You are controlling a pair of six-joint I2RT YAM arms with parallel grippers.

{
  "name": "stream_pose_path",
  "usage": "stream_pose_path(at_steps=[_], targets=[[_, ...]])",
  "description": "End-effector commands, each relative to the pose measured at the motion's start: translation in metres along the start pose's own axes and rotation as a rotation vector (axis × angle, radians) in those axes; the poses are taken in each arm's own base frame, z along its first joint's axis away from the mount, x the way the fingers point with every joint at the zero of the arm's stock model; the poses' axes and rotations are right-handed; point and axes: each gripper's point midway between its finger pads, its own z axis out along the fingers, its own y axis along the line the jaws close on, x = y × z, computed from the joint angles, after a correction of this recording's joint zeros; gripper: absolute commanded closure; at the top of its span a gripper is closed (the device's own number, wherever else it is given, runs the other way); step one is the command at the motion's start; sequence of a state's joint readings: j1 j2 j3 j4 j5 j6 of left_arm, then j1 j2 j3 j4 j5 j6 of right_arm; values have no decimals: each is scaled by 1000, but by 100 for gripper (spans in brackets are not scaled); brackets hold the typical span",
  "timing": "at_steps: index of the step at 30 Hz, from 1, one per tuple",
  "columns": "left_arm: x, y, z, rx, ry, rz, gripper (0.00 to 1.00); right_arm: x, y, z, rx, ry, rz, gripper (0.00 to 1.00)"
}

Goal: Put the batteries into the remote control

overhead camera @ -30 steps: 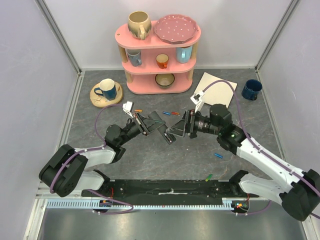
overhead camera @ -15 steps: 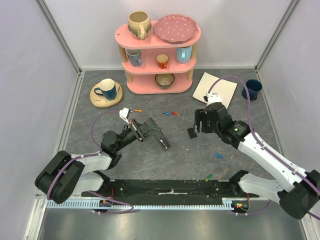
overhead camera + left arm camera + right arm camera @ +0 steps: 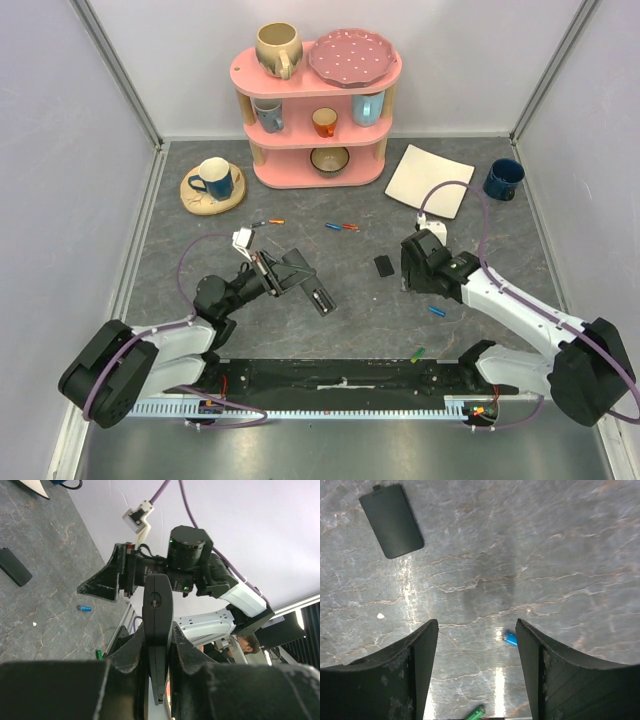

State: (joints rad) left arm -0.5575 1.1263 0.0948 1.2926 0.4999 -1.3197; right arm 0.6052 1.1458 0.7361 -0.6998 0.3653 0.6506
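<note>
Top external view is showing the left gripper (image 3: pixel 287 270) holding the remote control (image 3: pixel 319 297) left of the table's (image 3: pixel 360 325) middle. The slim black bar is sticking out past the fingers, slanting toward the near right. Whether its free end is touching the table, I cannot tell. From the left wrist camera the remote is appearing edge-on, and the two fingers are clamping it tightly from both sides.

The right gripper (image 3: pixel 412 272) is hanging over the table's right half with its fingers pointing down. In the right wrist view they are standing wide apart with only bare table between them, gripping nothing. A small flat black cover (image 3: pixel 384 266) is lying on the table just to the left of this gripper.

The batteries are lying loose on the table, two of them close together. A blue battery (image 3: pixel 437 310) is resting near the right gripper on its near side, and a green battery (image 3: pixel 418 352) is lying by the near edge. A red battery (image 3: pixel 349 227) is sitting beyond the table's middle, and an orange battery (image 3: pixel 274 221) is lying beyond the left gripper.
</note>
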Motion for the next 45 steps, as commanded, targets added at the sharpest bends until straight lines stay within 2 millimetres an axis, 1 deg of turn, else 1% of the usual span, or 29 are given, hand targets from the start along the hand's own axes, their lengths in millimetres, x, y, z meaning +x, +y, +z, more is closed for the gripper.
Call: stream_pose_path(at_steps=[1, 2, 3, 4, 5, 6, 7, 8, 9, 10, 11, 12, 13, 14, 15, 16, 17, 19, 20, 22, 23, 25, 26, 27, 30, 37, 42, 43, 45], targets=[[-8, -59, -11, 228, -46, 99, 98, -8, 38, 8, -181, -52, 121, 29], [-7, -61, -12, 231, -43, 99, 98, -11, 43, 10, -201, -61, 121, 29], [-6, -56, -12, 204, -36, 91, 98, -20, 49, 11, -220, -90, 124, 29], [-6, -62, -15, 215, -40, 107, 98, -27, 52, 11, -227, -104, 113, 29], [-5, -61, -16, 202, -39, 112, 98, -37, 58, 14, -228, -111, 92, 29], [-3, -46, -15, 139, -28, 106, 98, -46, 61, 16, -227, -132, 42, 29], [-5, -55, -19, 157, -50, 133, 98, -53, 64, 19, -223, -142, 10, 29], [-6, -53, -21, 143, -59, 142, 98, -66, 72, 23, -220, -150, -19, 29], [-5, -43, -22, 95, -58, 142, 98, -77, 76, 27, -221, -173, -80, 29], [-8, -43, -23, 85, -81, 150, 98, -87, 80, 30, -212, -191, -101, 29], [-10, -49, -27, 97, -96, 179, 98, -100, 89, 38, -204, -196, -121, 29], [-9, -43, -27, 64, -94, 171, 98, -111, 95, 43, -204, -221, -159, 29], [-11, -42, -28, 49, -107, 175, 98, -119, 98, 49, -194, -229, -162, 29], [-12, -47, -31, 61, -116, 195, 98, -127, 106, 61, -186, -223, -175, 29], [-12, -46, -31, 57, -118, 194, 98, -134, 111, 68, -188, -235, -179, 29], [-12, -42, -32, 36, -115, 185, 98, -147, 118, 70, -190, -255, -173, 30], [-11, -42, -33, 38, -117, 184, 98, -142, 121, 86, -182, -234, -184, 30], [-8, -38, -35, 31, -109, 173, 98, -155, 133, 94, -201, -276, -174, 31], [-7, -38, -36, 29, -107, 166, 98, -152, 136, 105, -200, -267, -177, 32], [-6, -36, -38, 29, -108, 161, 98, -162, 144, 114, -208, -291, -175, 32], [-5, -33, -38, 19, -107, 159, 98, -164, 148, 115, -218, -302, -183, 32], [-6, -36, -40, 20, -117, 168, 98, -170, 154, 120, -231, -320, -189, 33], [-6, -31, -41, -2, -116, 171, 98, -172, 154, 121, -228, -325, -203, 33], [-7, -34, -42, 6, -124, 182, 98, -173, 156, 122, -228, -326, -212, 33], [-11, -32, -43, -8, -147, 194, 98, -176, 158, 128, -220, -329, -241, 34], [-10, -28, -43, -17, -142, 187, 98, -167, 163, 144, -226, -296, -266, 37], [-10, -28, -43, -18, -142, 195, 98, -160, 166, 151, -238, -274, -276, 37], [-10, -29, -42, -16, -141, 195, 98, -164, 169, 150, -251, -292, -267, 38], [-9, -28, -42, -16, -137, 196, 98, -162, 171, 153, -257, -284, -267, 39]])
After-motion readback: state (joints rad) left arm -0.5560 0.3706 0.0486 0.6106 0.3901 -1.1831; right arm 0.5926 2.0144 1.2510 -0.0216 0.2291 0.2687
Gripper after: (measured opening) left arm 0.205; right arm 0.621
